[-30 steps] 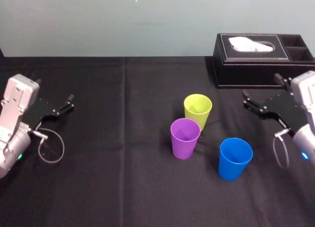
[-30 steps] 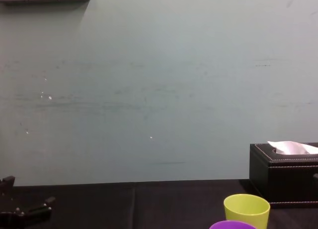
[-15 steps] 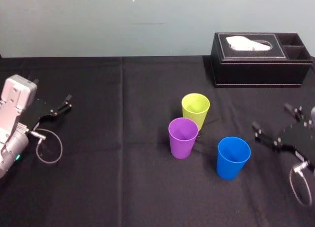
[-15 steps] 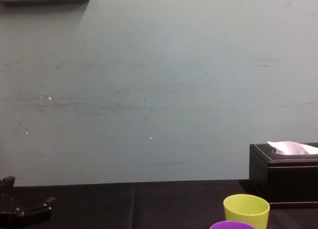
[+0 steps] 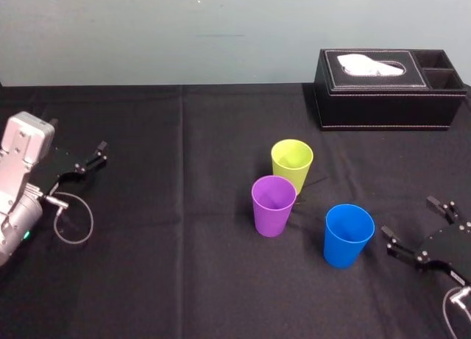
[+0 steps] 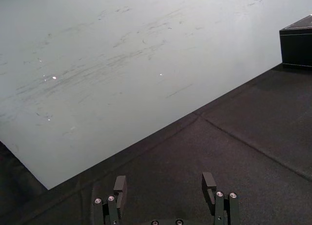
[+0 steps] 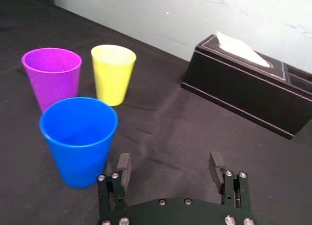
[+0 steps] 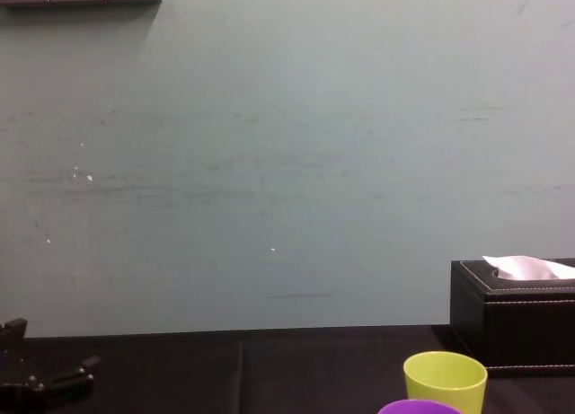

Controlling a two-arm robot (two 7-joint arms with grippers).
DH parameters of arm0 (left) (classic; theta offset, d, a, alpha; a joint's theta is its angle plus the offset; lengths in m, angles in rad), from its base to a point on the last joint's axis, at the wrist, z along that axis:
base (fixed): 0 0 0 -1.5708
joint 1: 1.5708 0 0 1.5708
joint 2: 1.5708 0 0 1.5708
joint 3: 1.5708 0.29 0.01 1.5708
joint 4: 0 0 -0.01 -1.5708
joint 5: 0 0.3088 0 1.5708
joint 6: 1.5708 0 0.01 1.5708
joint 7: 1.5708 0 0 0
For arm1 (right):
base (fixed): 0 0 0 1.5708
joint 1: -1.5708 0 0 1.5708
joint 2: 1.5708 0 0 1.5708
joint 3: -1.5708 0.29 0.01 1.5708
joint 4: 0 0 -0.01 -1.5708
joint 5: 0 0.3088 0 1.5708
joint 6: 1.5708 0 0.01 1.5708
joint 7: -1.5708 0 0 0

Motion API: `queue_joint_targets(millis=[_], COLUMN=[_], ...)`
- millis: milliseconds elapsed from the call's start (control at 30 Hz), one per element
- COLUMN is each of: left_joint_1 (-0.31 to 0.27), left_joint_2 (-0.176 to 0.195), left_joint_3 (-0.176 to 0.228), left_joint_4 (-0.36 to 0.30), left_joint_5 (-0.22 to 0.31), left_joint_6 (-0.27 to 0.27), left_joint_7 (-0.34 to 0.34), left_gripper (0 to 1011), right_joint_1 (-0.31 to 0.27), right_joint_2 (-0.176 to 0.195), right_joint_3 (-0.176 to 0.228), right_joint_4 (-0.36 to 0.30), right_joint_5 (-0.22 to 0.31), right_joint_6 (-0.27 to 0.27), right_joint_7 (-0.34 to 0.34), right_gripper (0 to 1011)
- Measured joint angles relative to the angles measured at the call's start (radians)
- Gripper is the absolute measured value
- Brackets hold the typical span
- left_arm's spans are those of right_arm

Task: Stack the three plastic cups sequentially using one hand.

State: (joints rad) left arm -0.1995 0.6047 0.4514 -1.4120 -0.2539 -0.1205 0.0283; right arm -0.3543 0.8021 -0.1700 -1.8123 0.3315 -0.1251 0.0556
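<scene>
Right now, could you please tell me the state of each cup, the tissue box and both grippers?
blue cup: upright, empty, unstacked, not gripped.
purple cup: upright, empty, unstacked.
yellow-green cup: upright, empty, unstacked.
tissue box: white tissue poking out on top.
right gripper: jaws open, empty, beside the blue cup.
left gripper: jaws open, empty, far left of the cups.

soft even light, moderately bright, faint diffuse shadows
</scene>
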Motion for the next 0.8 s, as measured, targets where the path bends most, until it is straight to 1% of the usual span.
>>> queue_joint_targets(millis=[233,433,800], left_joint_1=[0.0,0.0,0.0], left_joint_2=[0.0,0.0,0.0], left_joint_3=[0.0,0.0,0.0], left_joint_4=[0.0,0.0,0.0], left_joint_5=[0.0,0.0,0.0], left_joint_6=[0.0,0.0,0.0], left_joint_7=[0.0,0.0,0.0], left_gripper=[1011,1011,1011], right_joint_1=[-0.014,-0.026,-0.048], right_joint_2=[-0.012,-0.015,-0.017], right_joint_3=[0.001,0.003,0.021], right_joint_4=[-0.005,-0.013,-0.028], right_joint_5=[0.017,0.027,0.039], right_joint_6=[0.002,0.007,0.015], right_joint_7=[0.045,0.077,0.14], right_gripper=[1003,1003,1003])
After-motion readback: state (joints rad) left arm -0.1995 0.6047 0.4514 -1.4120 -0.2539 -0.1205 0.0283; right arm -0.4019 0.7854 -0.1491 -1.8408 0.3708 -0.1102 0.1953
